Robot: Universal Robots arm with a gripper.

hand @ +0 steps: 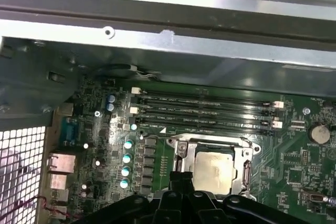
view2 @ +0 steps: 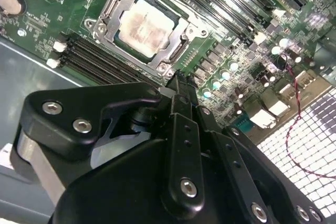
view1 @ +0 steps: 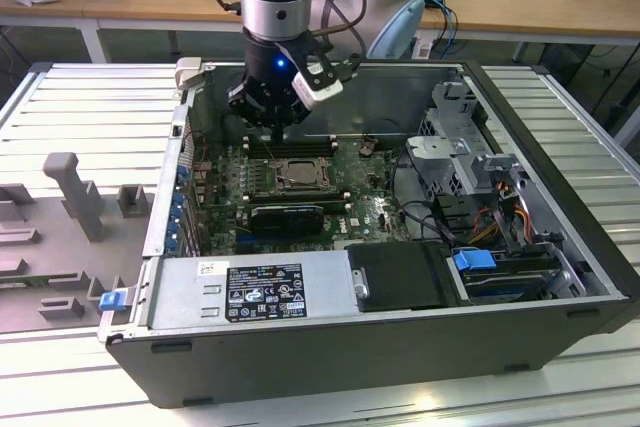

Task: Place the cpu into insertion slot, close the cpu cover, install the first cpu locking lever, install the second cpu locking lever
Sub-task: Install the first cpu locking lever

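We find the small, flat, pale silver-grey square cpu (view2: 144, 24) lying in the square dark insertion slot (view2: 164, 66) on the green motherboard (view2: 47, 3). The thin silvery metal cpu cover (view2: 107, 15) seems folded down around it, so we judge those two steps done. Whether either locking lever is latched we cannot tell. The black pincer (view2: 178, 80) hangs just beside the slot's edge, its fingers pressed together, with nothing visible between them.

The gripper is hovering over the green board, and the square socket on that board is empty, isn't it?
Not empty: the second wrist view shows the cpu lying in the insertion slot. The rest holds: the gripper does hover over the green board.
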